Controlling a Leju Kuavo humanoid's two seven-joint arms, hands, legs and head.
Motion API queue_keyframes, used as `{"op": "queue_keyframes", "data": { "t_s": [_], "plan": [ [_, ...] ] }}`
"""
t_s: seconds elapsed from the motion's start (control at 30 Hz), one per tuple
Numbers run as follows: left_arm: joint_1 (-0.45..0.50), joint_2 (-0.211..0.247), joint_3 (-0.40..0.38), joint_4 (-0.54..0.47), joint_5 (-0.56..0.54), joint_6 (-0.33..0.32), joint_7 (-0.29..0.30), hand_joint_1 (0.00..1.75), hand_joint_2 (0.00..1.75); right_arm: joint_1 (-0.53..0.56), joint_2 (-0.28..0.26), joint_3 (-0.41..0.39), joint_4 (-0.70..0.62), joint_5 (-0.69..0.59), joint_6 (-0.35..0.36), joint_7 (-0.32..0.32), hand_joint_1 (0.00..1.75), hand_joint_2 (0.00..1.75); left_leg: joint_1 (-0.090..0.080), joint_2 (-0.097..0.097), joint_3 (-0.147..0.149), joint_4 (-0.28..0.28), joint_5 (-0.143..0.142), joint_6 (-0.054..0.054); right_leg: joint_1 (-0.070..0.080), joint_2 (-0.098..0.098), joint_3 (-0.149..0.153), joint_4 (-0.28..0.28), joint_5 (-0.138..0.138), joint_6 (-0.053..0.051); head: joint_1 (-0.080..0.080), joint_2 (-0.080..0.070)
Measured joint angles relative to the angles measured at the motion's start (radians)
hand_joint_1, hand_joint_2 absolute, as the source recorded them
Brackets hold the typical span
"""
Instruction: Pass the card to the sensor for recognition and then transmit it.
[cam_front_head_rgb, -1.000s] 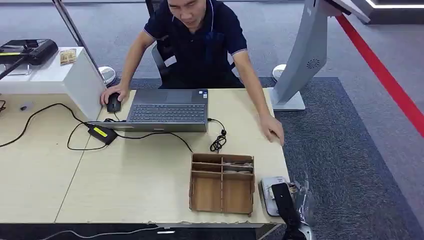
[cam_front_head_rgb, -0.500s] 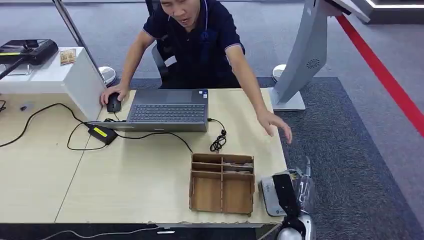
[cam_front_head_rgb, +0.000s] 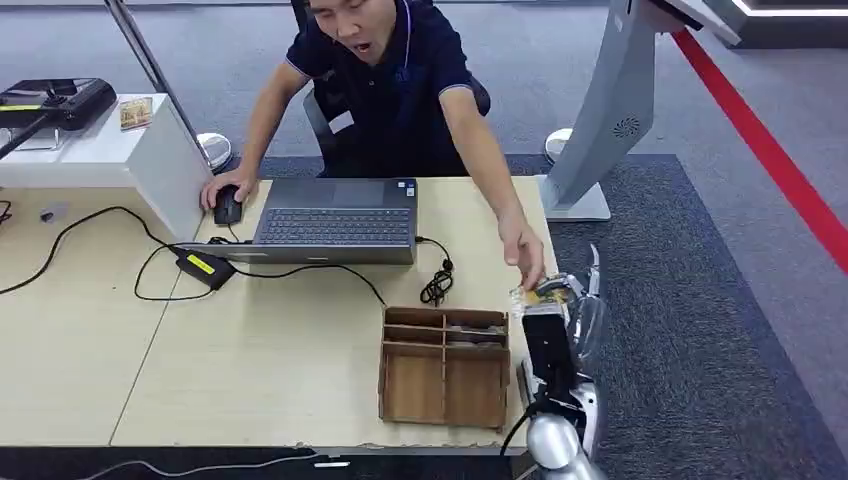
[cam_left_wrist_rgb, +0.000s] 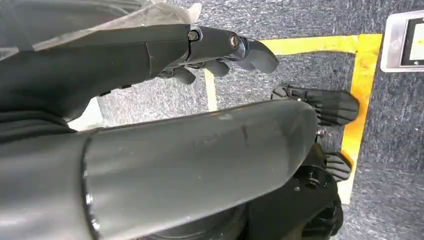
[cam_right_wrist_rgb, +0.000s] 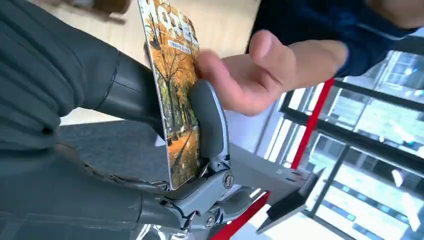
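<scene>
Now the right hand (cam_right_wrist_rgb: 200, 165) pinches the card (cam_right_wrist_rgb: 175, 95), which shows yellow autumn trees and stands on edge above the table's right corner, a person's hand (cam_right_wrist_rgb: 250, 75) at it, beside a wooden tray (cam_front_head_rgb: 444, 365) with flat pieces in its rear slots; the left hand (cam_left_wrist_rgb: 220, 50) hangs with loosely spread fingers.

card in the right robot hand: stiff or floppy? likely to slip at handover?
Probably stiff: the card stands flat and unbent though the right robot hand pinches it only near one end. Likely light, since it is very thin edge-on. Its printed face looks glossy, so it may slide easily once the person's hand, already at its edge, pulls.
</scene>
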Motion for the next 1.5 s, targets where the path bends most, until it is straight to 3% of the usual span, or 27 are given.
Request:
{"op": "queue_keyframes", "data": {
  "t_s": [0.3, 0.33, 0.37, 0.9, 1.27, 1.5],
  "plan": [
    [-0.001, 0.003, -0.017, 0.000, -0.008, -0.004, -0.009, 0.00, 0.00, -0.025, 0.038, 0.046, -0.024, 0.003, 0.001, -0.010, 1.75, 1.75, 0.000, 0.000, 0.000, 0.000, 0.000, 0.000, 0.000, 0.000, 0.000, 0.000, 0.000, 0.000, 0.000, 0.000],
    [0.000, 0.004, -0.018, 0.000, -0.008, -0.004, -0.009, 0.00, 0.00, -0.026, 0.040, 0.047, -0.024, 0.004, 0.001, -0.012, 0.07, 1.75, 0.000, 0.000, 0.000, 0.000, 0.000, 0.000, 0.000, 0.000, 0.000, 0.000, 0.000, 0.000, 0.000, 0.000],
    [0.000, 0.005, -0.018, 0.000, -0.008, -0.005, -0.009, 0.00, 0.00, -0.027, 0.042, 0.047, -0.025, 0.004, 0.001, -0.014, 0.00, 1.75, 0.000, 0.000, 0.000, 0.000, 0.000, 0.000, 0.000, 0.000, 0.000, 0.000, 0.000, 0.000, 0.000, 0.000],
    [-0.001, 0.008, -0.019, 0.000, -0.006, -0.008, -0.010, 0.00, 0.00, -0.027, 0.039, 0.080, -0.025, 0.020, 0.001, 0.029, 0.00, 1.75, 0.000, 0.000, 0.000, 0.000, 0.000, 0.000, 0.000, 0.000, 0.000, 0.000, 0.000, 0.000, 0.000, 0.000],
    [0.000, 0.008, -0.019, 0.000, 0.010, -0.002, -0.010, 0.00, 0.00, 0.000, -0.023, 0.138, -0.090, 0.034, 0.001, 0.135, 0.00, 1.75, 0.000, 0.000, 0.000, 0.000, 0.000, 0.000, 0.000, 0.000, -0.001, -0.001, 0.000, 0.000, 0.000, 0.000],
    [0.001, 0.008, -0.017, 0.000, 0.028, 0.003, -0.010, 0.00, 0.00, 0.038, -0.098, 0.168, -0.149, 0.097, 0.000, 0.253, 0.00, 1.75, 0.000, 0.000, 0.000, 0.000, 0.000, 0.000, 0.000, 0.000, 0.000, -0.001, 0.000, 0.000, 0.000, 0.000]
  ]
}}
